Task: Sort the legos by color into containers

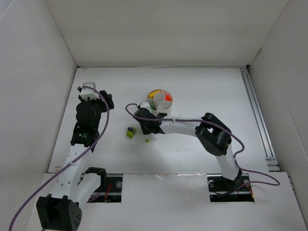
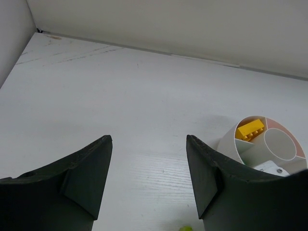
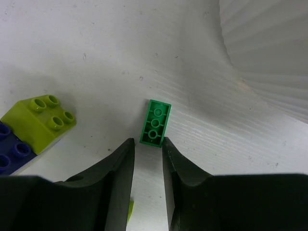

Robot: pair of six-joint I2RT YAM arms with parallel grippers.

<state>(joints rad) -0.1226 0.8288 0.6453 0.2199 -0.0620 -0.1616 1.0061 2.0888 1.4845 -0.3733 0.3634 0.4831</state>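
The round white divided dish (image 1: 166, 111) holds a yellow brick (image 1: 154, 94) and an orange-red one (image 1: 168, 98). My right gripper (image 1: 147, 124) is low over the table just left of the dish. In the right wrist view its jaws (image 3: 148, 143) stand narrowly open and empty. A dark green brick (image 3: 155, 123) lies underside up on the table right at the fingertips, touching the right one. A lime and purple clump (image 3: 36, 122) lies to its left (image 1: 130, 132). My left gripper (image 2: 149, 144) is open and empty, raised left of the dish (image 2: 231, 142).
A tiny lime bit (image 1: 147, 140) lies on the table near the clump. The dish wall (image 3: 269, 48) rises close on the right of the right gripper. White walls enclose the table on the left, back and right; a rail (image 1: 257, 115) runs along the right side.
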